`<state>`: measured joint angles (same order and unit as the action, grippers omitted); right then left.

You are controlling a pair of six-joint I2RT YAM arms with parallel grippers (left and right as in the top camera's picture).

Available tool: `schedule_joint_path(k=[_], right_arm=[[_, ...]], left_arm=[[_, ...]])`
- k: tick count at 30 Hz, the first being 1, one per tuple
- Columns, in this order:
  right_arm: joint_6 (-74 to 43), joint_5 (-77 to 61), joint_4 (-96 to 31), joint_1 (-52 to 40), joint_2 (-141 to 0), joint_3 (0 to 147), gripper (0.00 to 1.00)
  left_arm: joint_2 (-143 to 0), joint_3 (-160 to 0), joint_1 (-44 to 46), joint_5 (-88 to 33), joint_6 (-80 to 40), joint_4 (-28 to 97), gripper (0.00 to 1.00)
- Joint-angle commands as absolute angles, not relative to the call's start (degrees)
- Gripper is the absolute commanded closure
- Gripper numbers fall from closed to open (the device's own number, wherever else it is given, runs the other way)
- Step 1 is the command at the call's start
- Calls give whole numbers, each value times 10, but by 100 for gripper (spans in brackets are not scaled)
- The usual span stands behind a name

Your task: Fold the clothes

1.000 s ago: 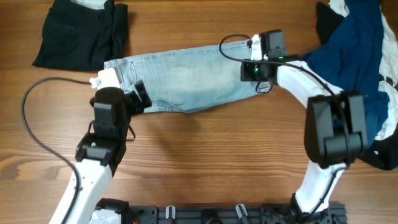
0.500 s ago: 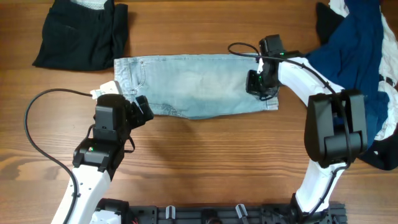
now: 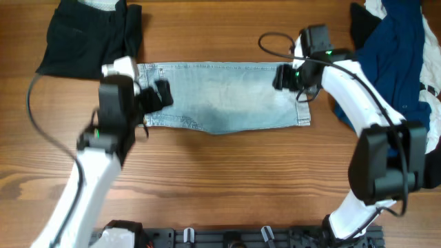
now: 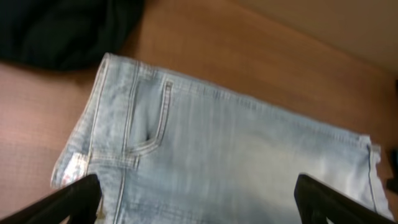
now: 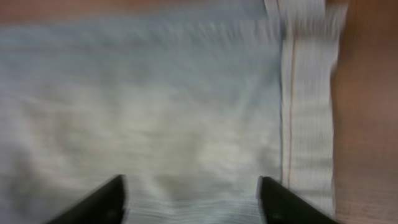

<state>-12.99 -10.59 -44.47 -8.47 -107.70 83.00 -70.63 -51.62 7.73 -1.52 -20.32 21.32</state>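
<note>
1. Both arms have shifted toward the right of the frame since a second ago. The denim shorts [image 3: 220, 95], then lying skewed with a sagging lower edge, now lie as a squared strip across the upper middle of the table [image 3: 220, 179].
2. Left gripper [image 3: 157, 95] sits over the waistband end. In the left wrist view its fingers [image 4: 74, 199] stand wide apart with nothing clamped between them.
3. Right gripper [image 3: 286, 77] is over the hem end. The right wrist view is blurred, but its fingers [image 5: 99, 202] also read as apart, with cloth beneath them and none between.
4. Judgement: the straightening pull looks finished and the cloth released. The strip appears ready for a crosswise fold, hem toward waistband.
5. Material: pale faded-blue denim, soft but with body. It lies flat with faint wrinkles near the middle.
6. Details: a curved stitched pocket and a belt loop at the left end, a doubled hem with tan stitching at the right.
7. Surroundings: a black garment [image 3: 86, 38] lies bunched at upper left. A heap of navy fabric [image 3: 393, 48] lies at upper right, well apart from the strip.
</note>
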Motion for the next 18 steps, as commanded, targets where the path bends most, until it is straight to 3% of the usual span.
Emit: schedule_joint_path(k=[1,3,6,8,10,13,18], right_arm=[[-73,-143,-422,-84,-1036,916,17],[-60,-143,-348,-84,-1036,957,15],[-23,-126,-128,-84,-1038,961,14],[-19,-28,32,-84,-1045,961,12],[-20,21,106,-84,-1044,962,9],[-44,17,56,-84,-1040,978,1],[-49,-53,-184,-84,-1038,978,0]], left_arm=[[-847,-704,68,-45,-131,312,0],[-902,-781,69,-45,-130,348,0],[-943,-839,69,-45,-130,352,0],[-955,-847,69,-45,-130,336,0],[-962,-847,68,-44,-130,332,0],[-966,-847,68,-23,-121,337,0],[-967,-847,54,0,-69,362,0]])
